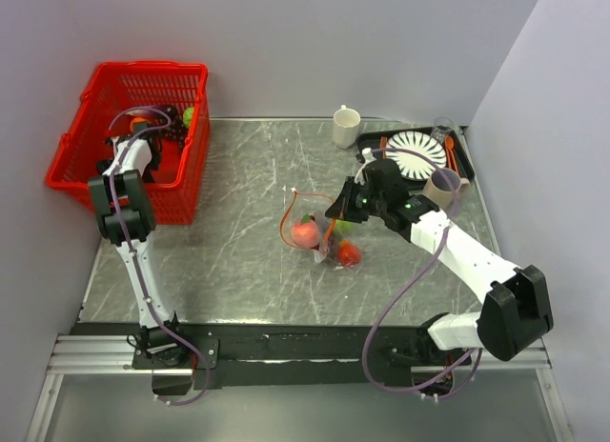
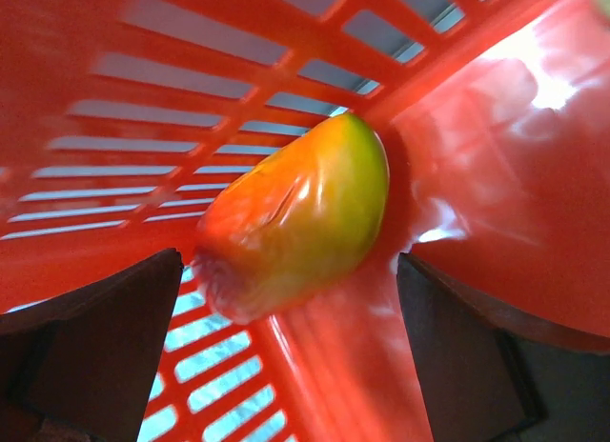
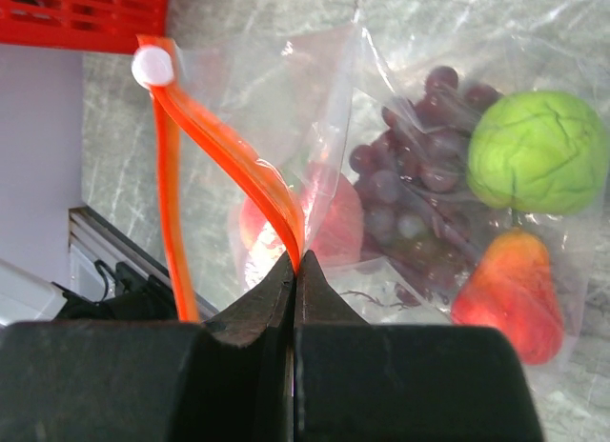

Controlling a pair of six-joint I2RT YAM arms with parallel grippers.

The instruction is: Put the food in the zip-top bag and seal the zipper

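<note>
Centring counts: bring the gaping left tool together across the middle of the mango while the right tool, clamping the zipper, props the bag agape.

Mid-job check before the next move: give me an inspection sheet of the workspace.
Surface: grey veined table, no spill seen.
Job's things: zip-top bag mid-table, zipper unsealed; inside are grapes, a green fruit and red fruits. A mango-like fruit lies in the red basket.
Clutter: white mug, plate and beige cup toward the far right.
Grippers: left gripper open inside the basket, fingers either side of the mango-like fruit; right gripper shut on the zipper.
Cables: purple cables run along both arms, no snag seen.
Surroundings: plain walls behind and to the right.
</note>
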